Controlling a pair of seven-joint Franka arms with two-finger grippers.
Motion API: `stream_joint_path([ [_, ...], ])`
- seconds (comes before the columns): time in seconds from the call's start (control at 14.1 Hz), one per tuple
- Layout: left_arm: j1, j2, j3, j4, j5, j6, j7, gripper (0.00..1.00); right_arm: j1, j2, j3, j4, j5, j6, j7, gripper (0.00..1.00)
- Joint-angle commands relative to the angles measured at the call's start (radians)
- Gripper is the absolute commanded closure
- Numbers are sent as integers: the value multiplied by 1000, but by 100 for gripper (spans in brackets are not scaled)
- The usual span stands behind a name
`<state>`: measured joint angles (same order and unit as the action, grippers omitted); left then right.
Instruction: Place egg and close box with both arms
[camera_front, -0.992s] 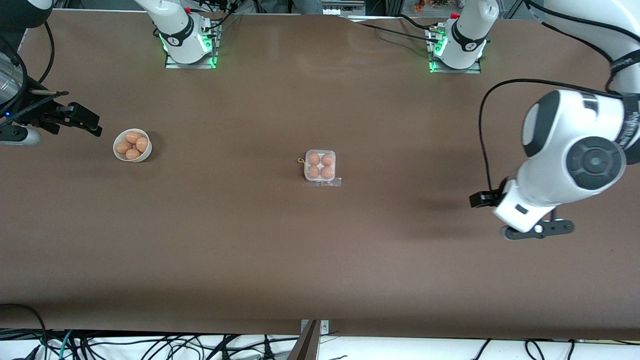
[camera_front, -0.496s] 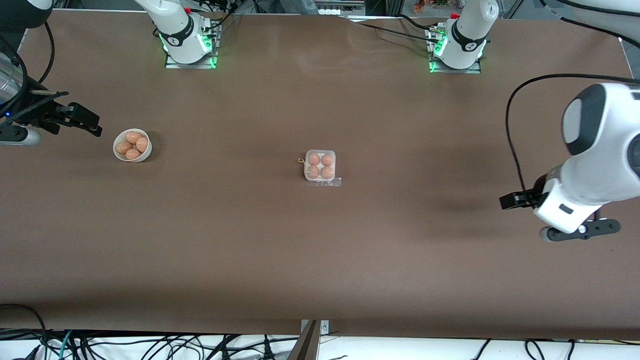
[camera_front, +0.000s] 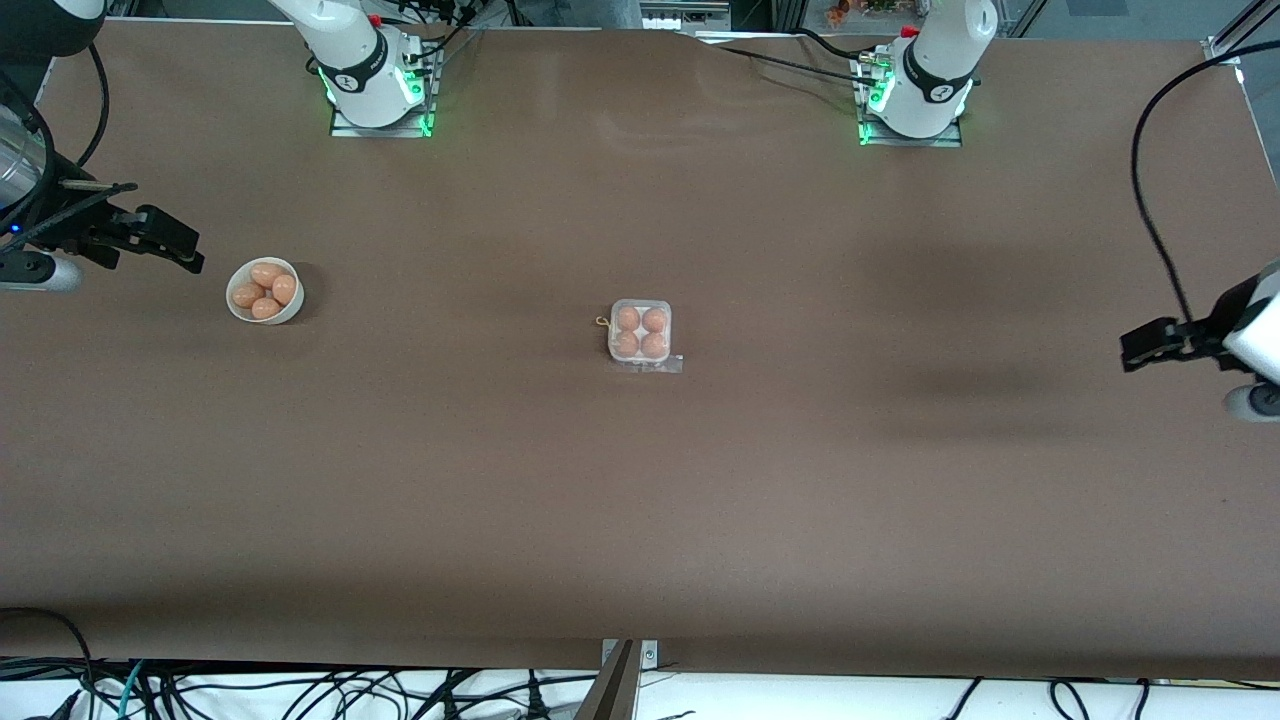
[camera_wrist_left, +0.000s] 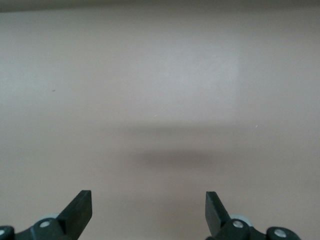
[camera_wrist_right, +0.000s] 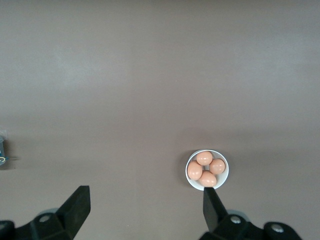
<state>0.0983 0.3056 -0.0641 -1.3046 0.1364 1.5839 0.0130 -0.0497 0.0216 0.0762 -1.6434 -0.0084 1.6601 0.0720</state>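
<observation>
Table (camera_front: 640, 520) bare around box (camera_front: 640, 333) at its centre, four eggs in, lid seemingly down; left gripper (camera_wrist_left: 148, 210) spread, empty, well toward the left arm's end from box; right gripper (camera_wrist_right: 146, 207) spread, empty, above the table just beside bowl (camera_front: 264, 291), well apart from box; judgement: verify the latch, press gently only if needed.

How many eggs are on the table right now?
8: four in the box at mid-table, four in the white bowl toward the right arm's end. More could lie hidden under those in the bowl.

Closed box (camera_front: 640, 332) (four eggs) mid-table
</observation>
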Motion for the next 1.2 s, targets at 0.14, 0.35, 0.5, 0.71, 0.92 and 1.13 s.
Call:
stream_joint_path([
  [0.14, 0, -183, 13, -234, -32, 63, 30, 0, -4, 6, 4, 22, -1, -19, 6, 0],
  [0.35, -5, -236, 26, -266, -81, 47, 27, 0, -4, 6, 4, 22, -1, -19, 6, 0],
  [0.5, -14, -253, 27, -278, -109, 38, 16, 0, -4, 6, 4, 22, -1, -19, 8, 0],
  [0.71, -55, -266, 27, -297, -112, 7, -16, 0, -4, 6, 4, 22, -1, -19, 8, 0],
  [0.92, -72, -267, 27, -308, -135, 13, -16, 0, -4, 6, 4, 22, 1, -19, 8, 0],
  [1.13, -86, -266, 30, -308, -141, 15, -18, 0, -4, 6, 4, 22, 1, -22, 9, 0],
])
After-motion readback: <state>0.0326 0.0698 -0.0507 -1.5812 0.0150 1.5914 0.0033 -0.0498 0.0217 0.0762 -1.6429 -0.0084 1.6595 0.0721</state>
